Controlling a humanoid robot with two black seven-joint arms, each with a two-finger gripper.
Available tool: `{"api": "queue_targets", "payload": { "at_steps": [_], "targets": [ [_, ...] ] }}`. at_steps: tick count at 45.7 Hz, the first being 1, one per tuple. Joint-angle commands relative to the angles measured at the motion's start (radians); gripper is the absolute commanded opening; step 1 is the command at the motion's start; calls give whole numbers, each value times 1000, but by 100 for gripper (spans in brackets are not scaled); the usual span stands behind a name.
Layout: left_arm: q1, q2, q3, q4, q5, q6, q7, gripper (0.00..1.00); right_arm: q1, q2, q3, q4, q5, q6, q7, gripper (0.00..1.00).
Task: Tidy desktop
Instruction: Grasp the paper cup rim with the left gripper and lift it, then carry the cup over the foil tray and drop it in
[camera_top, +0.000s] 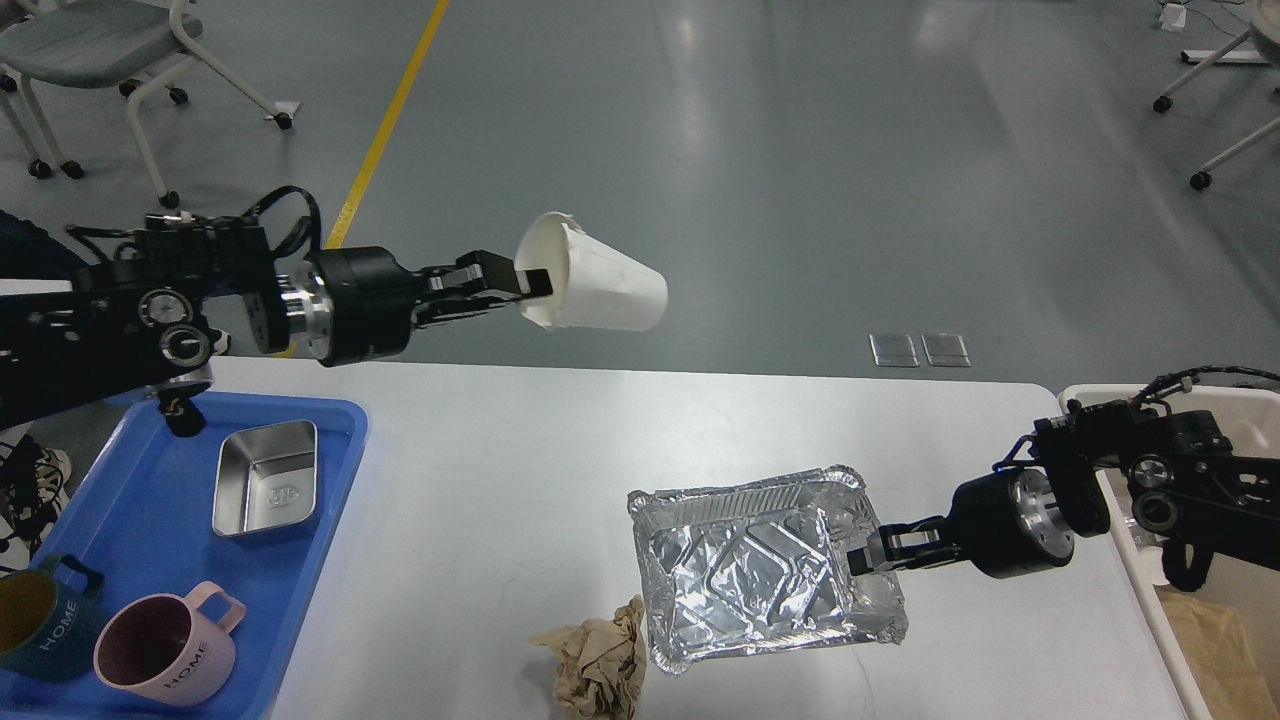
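The desktop (480, 500) is the big white table that fills the lower part of the view. The left gripper (520, 283) is up in the air, over the table. Its jaws pinch the rim of a white paper cup (600, 288). The cup lies on its side, with its open end toward the gripper.

The right gripper (862, 557) is low over the table near the right edge. Its jaws are closed on the right rim of a foil tray (750, 565). The tray is held up in the air, turned a bit, close to the near edge of the table. A ball of brown paper (598, 658) lies at the near edge, seen right beside the tray's left corner.

A blue tray (150, 530) sits on the left side of the table. In it are a small metal tin (266, 478), a pink mug (168, 648) and a dark mug (35, 617). A white bin (1150, 600) stands beside the right edge.
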Motion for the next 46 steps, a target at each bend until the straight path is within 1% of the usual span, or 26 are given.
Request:
{"api": "queue_targets", "payload": {
  "at_steps": [1,10,20,25,30,39,46],
  "targets": [
    [-45,-122,69,10,-2,4,-17,2,24,34,-20,-12,2,0,1,0],
    [-64,-264,97,56,-3,2,-20,4,26,50,-22,-26,2,0,1,0],
    [-64,-399,175,80,-10,7,-17,6,26,50,-22,-26,2,-1,1,0],
    [-64,-428,210,82,-11,8,-7,7,26,45,-23,-26,2,0,1,0],
    [-62,-437,249,108,-11,8,3,8,26,45,-22,-26,2,0,1,0],
    [-53,-439,253,117,-11,8,9,8,27,48,-22,-27,2,0,1,0],
    [-30,-503,253,174,-13,10,9,9,27,45,-22,-26,2,0,1,0]
  ]
}}
